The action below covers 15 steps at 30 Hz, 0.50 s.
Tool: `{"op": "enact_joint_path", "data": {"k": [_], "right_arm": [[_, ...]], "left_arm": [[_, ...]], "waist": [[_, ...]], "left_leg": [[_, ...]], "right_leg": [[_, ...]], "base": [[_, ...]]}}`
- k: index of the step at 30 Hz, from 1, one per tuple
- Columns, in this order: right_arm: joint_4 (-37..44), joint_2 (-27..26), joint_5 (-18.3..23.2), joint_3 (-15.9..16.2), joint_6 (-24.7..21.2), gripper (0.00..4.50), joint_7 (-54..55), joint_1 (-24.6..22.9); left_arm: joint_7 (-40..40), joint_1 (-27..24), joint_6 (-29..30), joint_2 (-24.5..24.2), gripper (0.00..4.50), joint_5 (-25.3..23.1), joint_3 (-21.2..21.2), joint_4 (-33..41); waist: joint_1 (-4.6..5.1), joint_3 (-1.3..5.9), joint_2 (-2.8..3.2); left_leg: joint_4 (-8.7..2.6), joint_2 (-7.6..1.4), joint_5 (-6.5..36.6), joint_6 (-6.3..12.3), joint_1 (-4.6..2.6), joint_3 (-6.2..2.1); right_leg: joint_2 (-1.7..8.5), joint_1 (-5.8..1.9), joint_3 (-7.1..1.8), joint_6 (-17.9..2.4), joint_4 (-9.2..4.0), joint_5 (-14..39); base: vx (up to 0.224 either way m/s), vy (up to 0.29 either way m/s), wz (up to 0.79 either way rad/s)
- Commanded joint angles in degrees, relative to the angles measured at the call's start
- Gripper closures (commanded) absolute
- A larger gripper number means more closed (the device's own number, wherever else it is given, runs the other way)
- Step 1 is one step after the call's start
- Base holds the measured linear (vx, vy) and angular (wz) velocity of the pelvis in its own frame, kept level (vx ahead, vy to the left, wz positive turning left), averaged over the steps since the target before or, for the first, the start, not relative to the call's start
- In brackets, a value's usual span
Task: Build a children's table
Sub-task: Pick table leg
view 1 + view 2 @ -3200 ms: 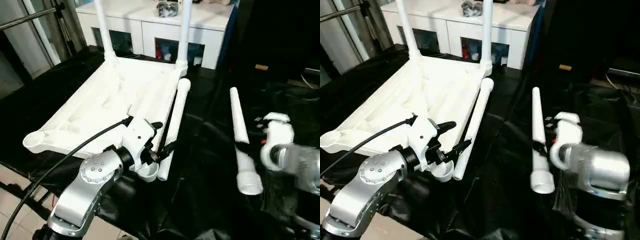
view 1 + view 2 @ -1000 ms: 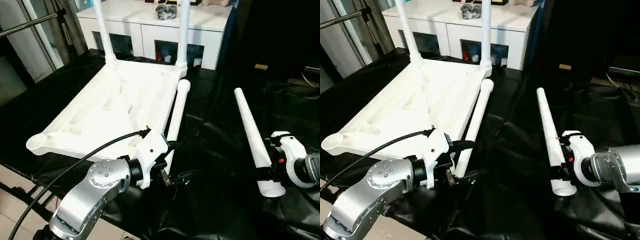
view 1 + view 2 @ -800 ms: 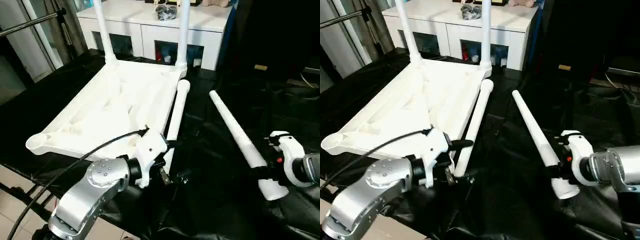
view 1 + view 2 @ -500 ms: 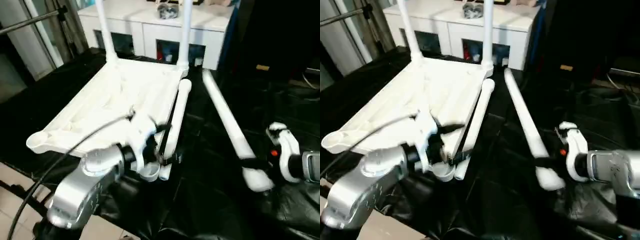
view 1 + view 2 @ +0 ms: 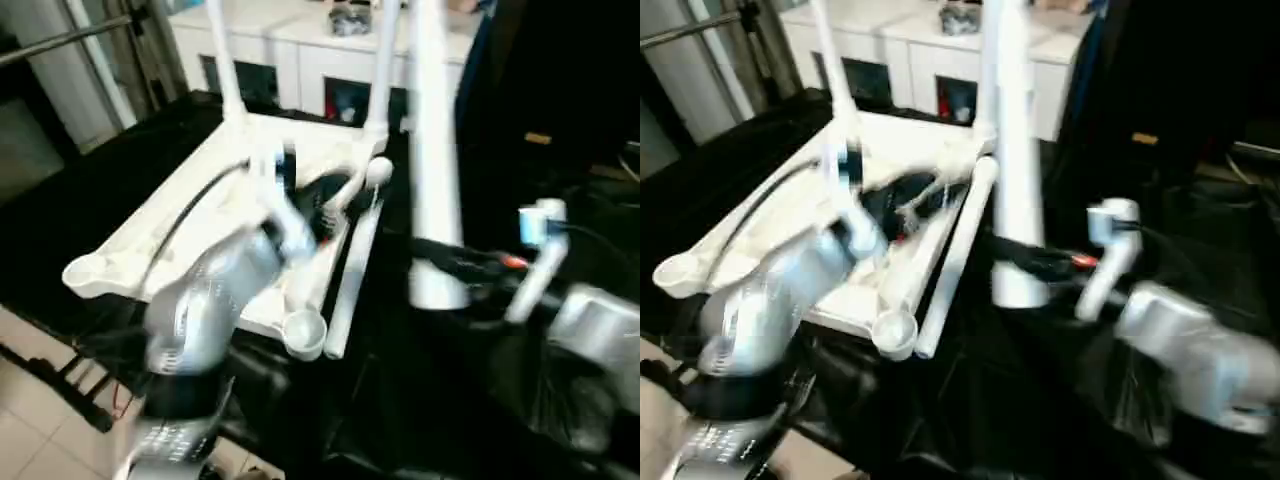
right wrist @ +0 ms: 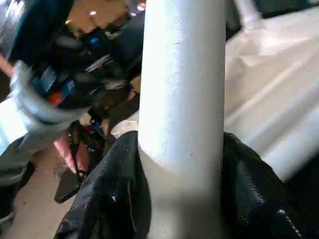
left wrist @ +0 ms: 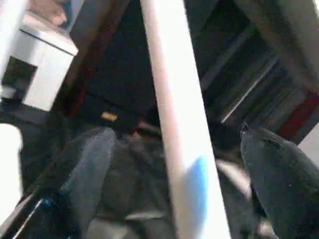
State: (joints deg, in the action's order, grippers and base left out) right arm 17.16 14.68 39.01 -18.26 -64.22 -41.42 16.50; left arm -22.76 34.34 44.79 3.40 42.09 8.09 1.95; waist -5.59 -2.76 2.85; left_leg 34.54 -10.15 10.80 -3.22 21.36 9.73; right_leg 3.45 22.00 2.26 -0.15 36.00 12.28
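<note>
The children's table tabletop (image 5: pixel 135 255) lies underside up on black cloth, with two legs (image 5: pixel 222 60) standing in its far corner sockets. Its near right socket (image 5: pixel 305 333) is bare. A loose leg (image 5: pixel 350 280) lies along its right edge. My right gripper (image 5: pixel 455 265) is shut on another leg (image 5: pixel 432 150), held nearly upright with its thick end down, just right of the tabletop. In the right wrist view the black fingers (image 6: pixel 114 199) clasp that leg (image 6: pixel 182 89). My left gripper (image 5: pixel 345 195) hovers open over the tabletop's right side, its fingers (image 7: pixel 89 164) spread with the held leg (image 7: pixel 174 114) seen beyond them.
A white cabinet (image 5: pixel 300 40) with dark openings stands behind the tabletop. Black cloth (image 5: pixel 400 400) covers the work surface to the right and front. A metal stand (image 5: pixel 60 40) and tiled floor (image 5: pixel 40 440) lie at the left.
My right gripper has swung its leg from a low slant to nearly upright and brought it left. My left arm has risen from the near edge to over the tabletop.
</note>
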Motion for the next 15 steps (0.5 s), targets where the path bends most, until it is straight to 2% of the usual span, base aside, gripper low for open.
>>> {"op": "enact_joint_path", "data": {"k": [1,2,5,6,7,10,11,13,14,15], "right_arm": [[1.78,-0.02,0.52,2.55,2.50,2.57,0.35,0.38],[1.92,0.05,-0.37,3.63,3.17,2.57,0.59,0.49],[2.28,0.07,-1.51,5.08,4.16,2.57,0.85,0.72],[2.26,0.02,-1.67,5.22,4.28,2.57,1.03,0.84],[2.13,-0.08,-1.95,5.35,4.49,2.57,1.42,1.06],[1.87,-0.28,-2.47,5.77,5.52,2.57,2.26,1.38],[1.64,-0.48,-2.71,6.02,6.64,2.57,3.12,1.59],[1.45,-0.68,-2.92,6.03,7.63,2.57,4.25,1.80],[1.42,-0.74,-2.98,6.01,7.82,2.57,4.52,1.85],[1.39,-0.79,-3.21,6.08,8.04,2.57,5.14,1.99]], "left_arm": [[-0.22,1.62,2.09,0.65,0.00,2.69,0.94,-1.26],[-0.55,2.09,2.69,0.77,0.00,3.03,0.64,-1.23],[-0.83,2.63,3.45,0.76,0.00,3.10,-0.08,-1.24],[-0.71,2.72,3.55,0.75,0.00,3.15,-0.19,-1.33],[-0.55,2.76,3.64,0.63,0.00,3.02,-0.48,-1.39],[0.32,3.05,4.05,0.41,0.00,3.02,-0.46,-1.68],[1.38,3.36,4.12,0.12,0.00,2.44,-0.36,-2.08],[2.53,3.75,4.04,-0.04,0.00,1.84,-0.18,-2.62],[2.77,3.83,4.02,-0.05,0.27,1.73,-0.13,-2.75],[3.03,4.08,3.98,-0.09,0.34,1.60,0.01,-3.03]], "waist": [[-0.43,3.66,-1.05],[-0.49,3.68,-0.69],[-0.66,3.65,-0.86],[-0.78,3.68,-0.60],[-0.80,3.64,-0.78],[-0.95,3.55,-0.79],[-0.90,3.52,-0.56],[-0.88,3.51,-0.72],[-0.81,3.47,-0.66],[-0.77,3.46,-0.80]], "left_leg": [[-3.29,-1.91,3.78,1.32,-0.17,-0.84],[-3.28,-1.98,3.91,1.06,-0.25,-0.87],[-3.36,-2.00,3.95,1.00,-0.21,-0.83],[-3.35,-2.04,4.02,0.83,-0.26,-0.87],[-3.40,-2.02,4.21,0.74,-0.23,-0.86],[-3.52,-2.02,5.07,0.36,-0.26,-0.86],[-3.59,-2.10,5.50,0.03,-0.28,-0.92],[-3.65,-1.99,6.10,-0.22,-0.36,-0.93],[-3.76,-2.06,6.21,-0.36,-0.34,-1.00],[-3.75,-2.04,6.23,-0.38,-0.33,-0.97]], "right_leg": [[3.95,-2.65,-2.17,-10.13,-4.87,8.95],[3.93,-2.52,-2.19,-10.06,-4.80,8.56],[3.97,-2.59,-2.23,-9.78,-4.89,7.96],[4.01,-2.56,-2.23,-9.69,-4.83,8.06],[3.97,-2.61,-2.25,-9.39,-4.93,8.24],[3.96,-2.56,-2.26,-8.89,-5.08,9.44],[3.95,-2.49,-2.25,-8.67,-5.11,9.86],[3.95,-2.53,-2.24,-8.13,-5.23,10.85],[3.93,-2.53,-2.21,-7.88,-5.22,11.17],[3.90,-2.52,-2.22,-7.79,-5.29,11.21]], "base": [[0.000,0.000,0.00],[0.000,0.000,0.00],[0.000,0.000,0.00],[0.000,0.000,0.00],[0.000,0.000,0.00],[0.000,0.000,0.00],[0.000,0.000,0.00],[0.000,0.000,0.00],[0.000,0.000,0.00],[0.000,0.000,0.00]]}}
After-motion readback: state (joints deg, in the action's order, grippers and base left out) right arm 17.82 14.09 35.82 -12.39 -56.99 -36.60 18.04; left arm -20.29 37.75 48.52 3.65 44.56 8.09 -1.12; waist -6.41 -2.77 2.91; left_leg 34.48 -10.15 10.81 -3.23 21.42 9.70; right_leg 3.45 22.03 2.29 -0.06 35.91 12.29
